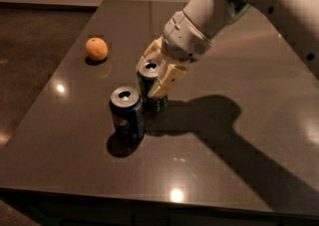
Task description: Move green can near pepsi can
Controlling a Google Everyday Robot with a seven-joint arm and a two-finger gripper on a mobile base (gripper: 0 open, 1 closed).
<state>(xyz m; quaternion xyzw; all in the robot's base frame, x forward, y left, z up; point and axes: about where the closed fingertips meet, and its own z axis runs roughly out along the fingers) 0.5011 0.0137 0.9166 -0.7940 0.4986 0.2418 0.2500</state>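
1. Labels. The pepsi can (127, 115) is dark blue with a silver top. Part of a round red-white-blue logo shows low on its side facing the camera. No lettering on it can be read. The green can (151, 95) has a dark green body and a silver top with the opening visible. The marks on its side are too dim to read.

2. End effector. The gripper (148, 78) is at the end of the white arm (214, 6), which reaches in from the upper right. It sits over the middle of the table (224, 170). Its two cream fingers (167, 76) are clamped on the green can, one on the far-left side of the upper body and one on the near-right side.

3. Position of the green can. The can stands upright between the fingers, with its base at the table surface. Whether the base rests on the table cannot be told. It is just beside the pepsi can, behind it and to its right. The two cans are very close, and contact between them cannot be confirmed.

4. Other items. An orange (96, 49) lies on the table, well apart to the far left. The arm casts a dark shadow (209, 120) to the right of the cans.
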